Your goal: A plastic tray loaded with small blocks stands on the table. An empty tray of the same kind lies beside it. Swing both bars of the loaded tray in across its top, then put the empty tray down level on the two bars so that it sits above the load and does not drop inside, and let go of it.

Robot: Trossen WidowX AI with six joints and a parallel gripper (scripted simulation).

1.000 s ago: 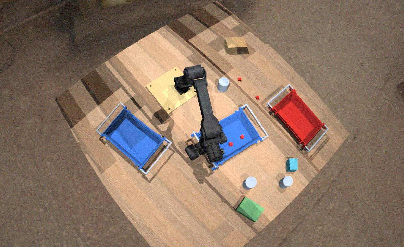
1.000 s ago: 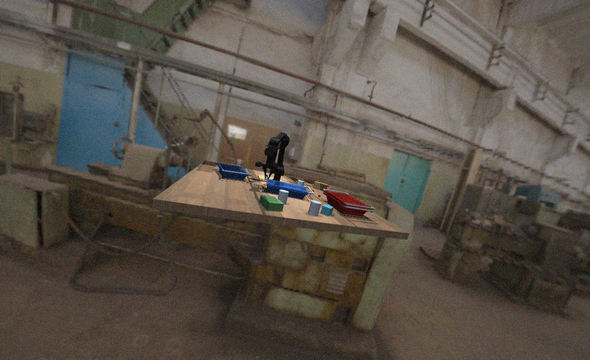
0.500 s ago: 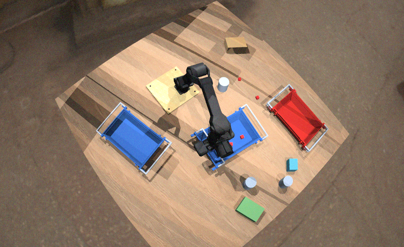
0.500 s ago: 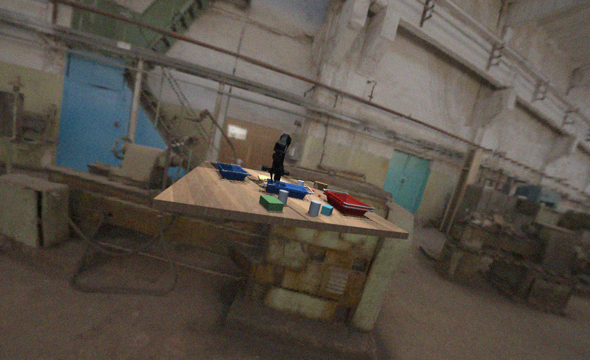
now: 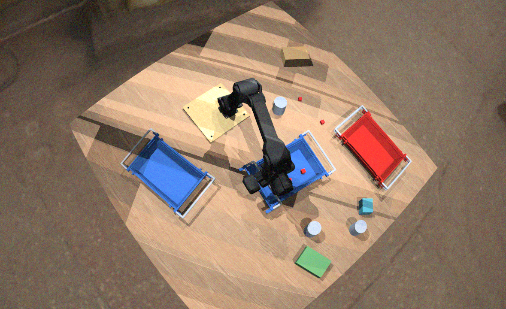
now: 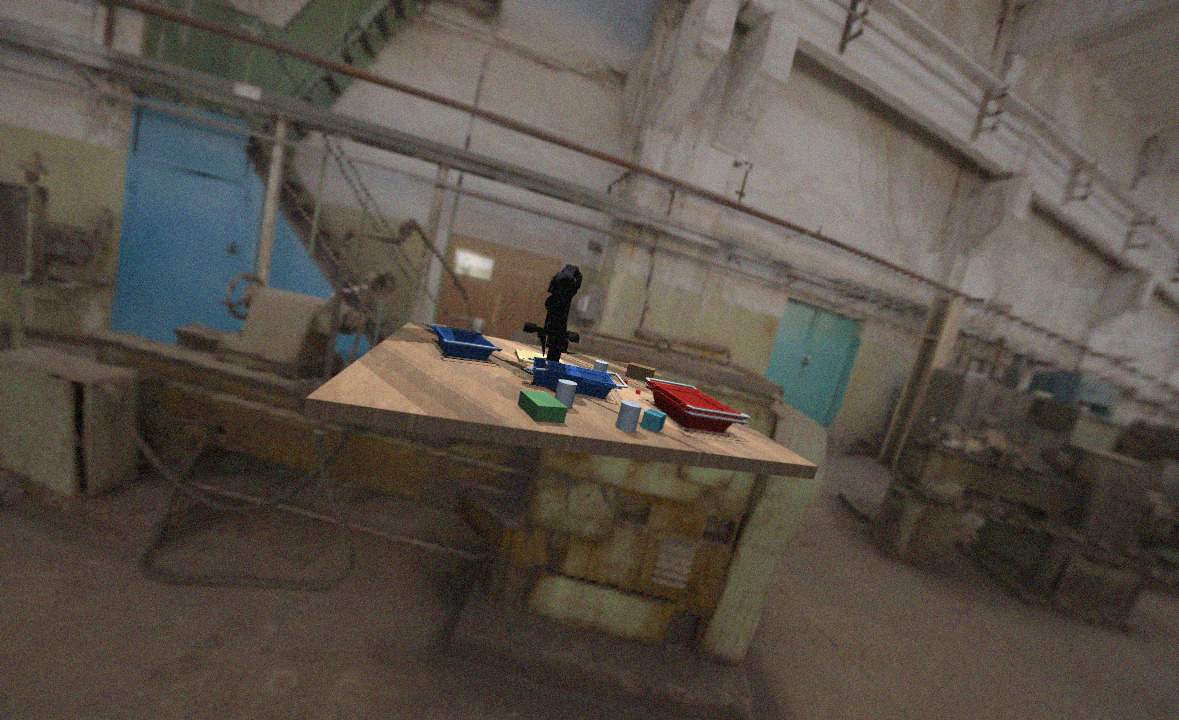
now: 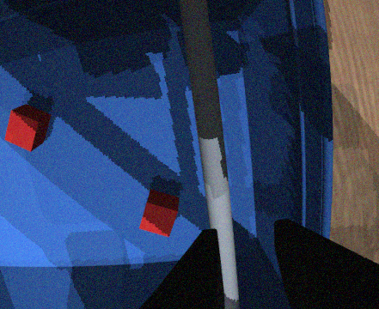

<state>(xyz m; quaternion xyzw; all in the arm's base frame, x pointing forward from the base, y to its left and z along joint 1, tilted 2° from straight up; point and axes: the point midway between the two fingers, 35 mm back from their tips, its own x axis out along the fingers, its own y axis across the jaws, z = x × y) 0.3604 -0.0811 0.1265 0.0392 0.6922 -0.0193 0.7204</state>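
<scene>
The loaded blue tray (image 5: 310, 159) (image 6: 589, 381) (image 7: 21, 193) stands mid-table with small red blocks (image 5: 303, 171) (image 7: 159, 213) inside. Its right wire bar (image 5: 322, 150) is swung out. Its left wire bar (image 7: 220, 206) (image 5: 277, 206) shows in the wrist view inward of the end wall, above the tray; whether it rests on the rims is hidden. My gripper (image 7: 246, 239) is open slightly at the left end, with the bar between its fingertips and a gap at the right finger. The empty blue tray (image 5: 166, 176) (image 6: 465, 347) lies to the left, both bars out.
An empty red tray (image 5: 373, 146) (image 6: 691, 407) stands right. Cylinders (image 5: 280, 103) (image 5: 313, 228) (image 5: 359, 226), a cyan block (image 5: 366, 206), a green block (image 5: 313, 262) and a tan block (image 5: 296, 53) stand around. Two red blocks (image 5: 300, 99) (image 5: 322, 121) lie loose on the table.
</scene>
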